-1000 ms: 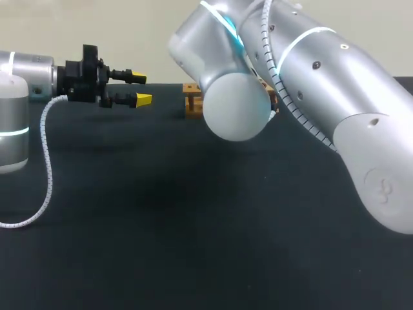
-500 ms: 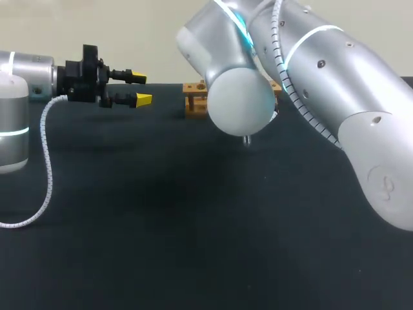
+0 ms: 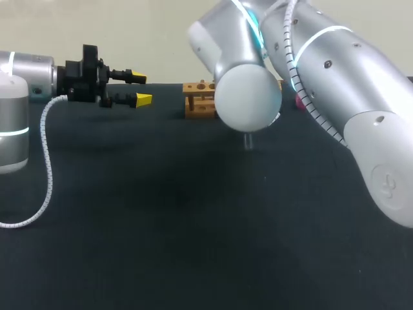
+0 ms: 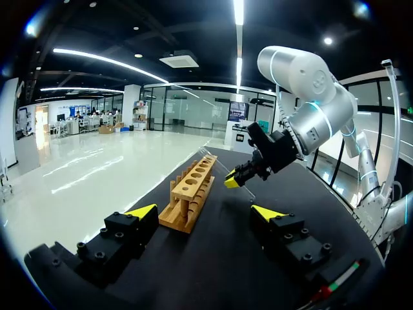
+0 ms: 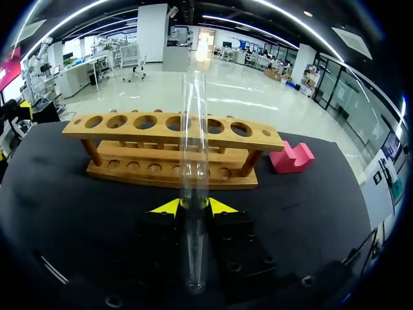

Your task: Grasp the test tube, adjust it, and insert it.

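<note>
A clear glass test tube (image 5: pixel 193 142) stands between the yellow tips of my right gripper (image 5: pixel 193 205), which is shut on it; its mouth points toward the wooden rack (image 5: pixel 174 126) just ahead. The rack has a row of several holes, none with a tube in it. In the left wrist view the right gripper (image 4: pixel 233 181) hangs beside the rack (image 4: pixel 190 194) with the tube (image 4: pixel 216 161) slanted through it. In the head view only the tube's lower end (image 3: pixel 247 141) shows under the right arm, near the rack (image 3: pixel 199 97). My left gripper (image 3: pixel 137 89) hovers open and empty at the far left.
A pink block (image 5: pixel 292 157) lies on the black tabletop (image 3: pixel 161 226) to the right of the rack, just visible as the pink block (image 3: pixel 300 100) behind my right arm in the head view. The right arm's big elbow joint (image 3: pixel 248 97) hides part of the rack.
The right arm has shifted to the right in the head view, uncovering more of the rack and the tube's lower end. The left arm has stayed put.
</note>
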Robot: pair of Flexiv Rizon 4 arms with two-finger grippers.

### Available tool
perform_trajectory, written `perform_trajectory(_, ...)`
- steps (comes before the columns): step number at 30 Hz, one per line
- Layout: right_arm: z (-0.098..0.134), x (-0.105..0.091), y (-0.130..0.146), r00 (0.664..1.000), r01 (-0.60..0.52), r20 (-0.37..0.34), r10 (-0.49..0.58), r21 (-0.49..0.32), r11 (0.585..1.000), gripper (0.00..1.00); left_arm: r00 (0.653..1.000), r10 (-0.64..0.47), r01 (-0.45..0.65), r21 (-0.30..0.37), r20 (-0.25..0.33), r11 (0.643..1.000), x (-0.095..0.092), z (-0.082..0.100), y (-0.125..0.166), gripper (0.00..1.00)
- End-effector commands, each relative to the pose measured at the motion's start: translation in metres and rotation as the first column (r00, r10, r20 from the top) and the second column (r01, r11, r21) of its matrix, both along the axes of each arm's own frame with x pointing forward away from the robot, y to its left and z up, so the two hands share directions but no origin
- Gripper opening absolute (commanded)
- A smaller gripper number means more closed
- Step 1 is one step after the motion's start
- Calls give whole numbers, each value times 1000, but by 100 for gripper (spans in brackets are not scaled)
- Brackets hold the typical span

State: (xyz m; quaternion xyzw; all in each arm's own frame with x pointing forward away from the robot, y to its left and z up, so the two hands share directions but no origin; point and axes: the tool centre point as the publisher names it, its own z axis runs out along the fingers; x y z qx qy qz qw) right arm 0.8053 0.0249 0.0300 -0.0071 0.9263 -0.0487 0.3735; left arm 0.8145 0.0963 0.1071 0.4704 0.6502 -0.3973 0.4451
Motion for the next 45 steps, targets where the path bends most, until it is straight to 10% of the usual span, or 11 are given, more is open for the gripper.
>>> perform_trajectory(1,0,8,1,999,3,-41,-3,-1,1000,0,1000,2,-2,-3,5,1000,-1,-1,0,100)
perform_trajectory(28,-1,9,-4,992,-23,-126,32,67,997,0,1000,2,-2,-3,5,1000,-1,-1,0,100)
perform_trajectory(45,18,-5,-9,1000,-3,-10,3,34,999,0,1000,2,-2,-3,5,1000,-1,-1,0,100)
